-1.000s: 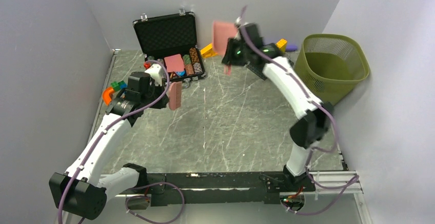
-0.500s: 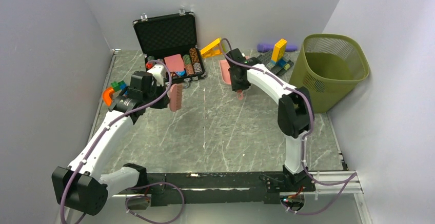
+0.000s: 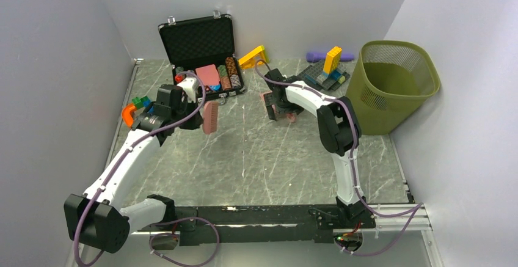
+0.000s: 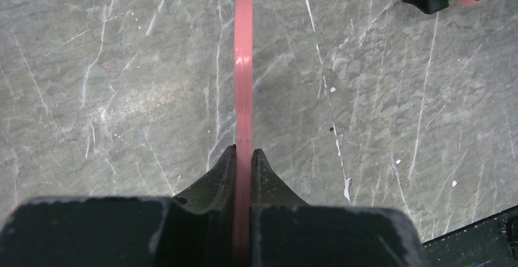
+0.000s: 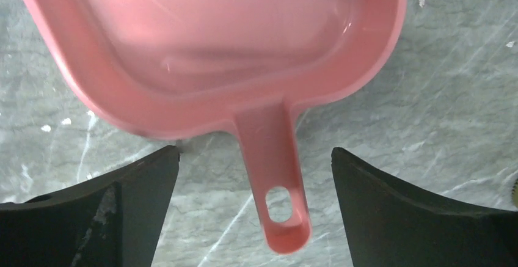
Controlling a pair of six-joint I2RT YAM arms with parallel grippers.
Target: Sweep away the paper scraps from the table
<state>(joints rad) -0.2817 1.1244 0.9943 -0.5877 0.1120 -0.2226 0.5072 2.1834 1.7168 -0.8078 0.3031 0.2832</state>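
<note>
Right claw: lowered since before, spread wide, dustpan loose between.
Left claw: pinching brush.
Top view only: brush's broad side, centre-left.

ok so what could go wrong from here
1. The right gripper is open with the pink dustpan lying loose on the table, its handle between the fingers; a sideways arm move could knock it askew.
2. The left gripper pinches the thin pink brush near one end, so pressing down to sweep might twist it in the grip.
3. The brush hangs close to the open black case; a wide stroke may hit it.
</note>
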